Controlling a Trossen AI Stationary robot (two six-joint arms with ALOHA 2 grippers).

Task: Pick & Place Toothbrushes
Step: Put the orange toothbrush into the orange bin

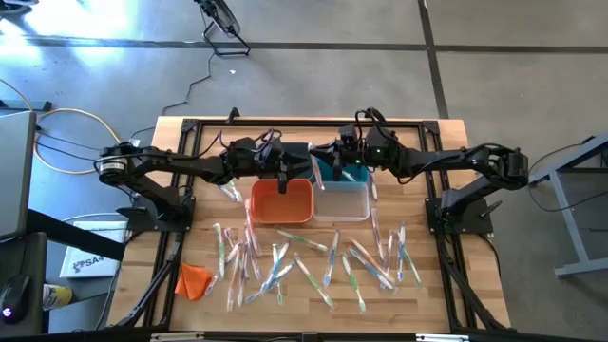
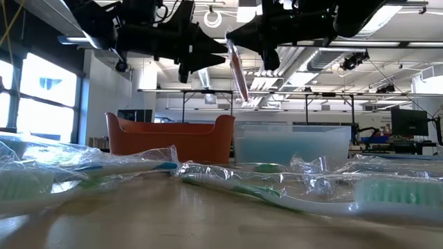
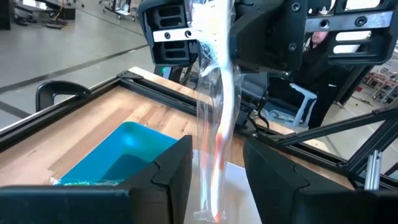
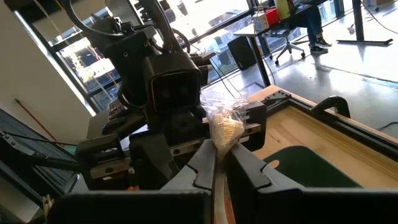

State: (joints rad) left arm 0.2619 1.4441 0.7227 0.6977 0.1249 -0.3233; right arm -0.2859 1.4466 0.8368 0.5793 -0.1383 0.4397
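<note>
A wooden table point(image 1: 142, 285) framed by black rails is seen from above. Side by side on it stand an orange bin point(image 1: 281, 201) and a clear bin point(image 1: 342, 202), with a teal bin point(image 1: 334, 169) behind. Wrapped toothbrushes point(image 1: 313, 261) are scattered across the front, and an orange cloth point(image 1: 193, 279) lies near the left corner.

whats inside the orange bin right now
From above, the orange bin shows only a bare orange floor. The left arm crosses over its back edge and covers that strip, so a toothbrush tucked there cannot be ruled out. From table height, its wall hides the inside.
</note>
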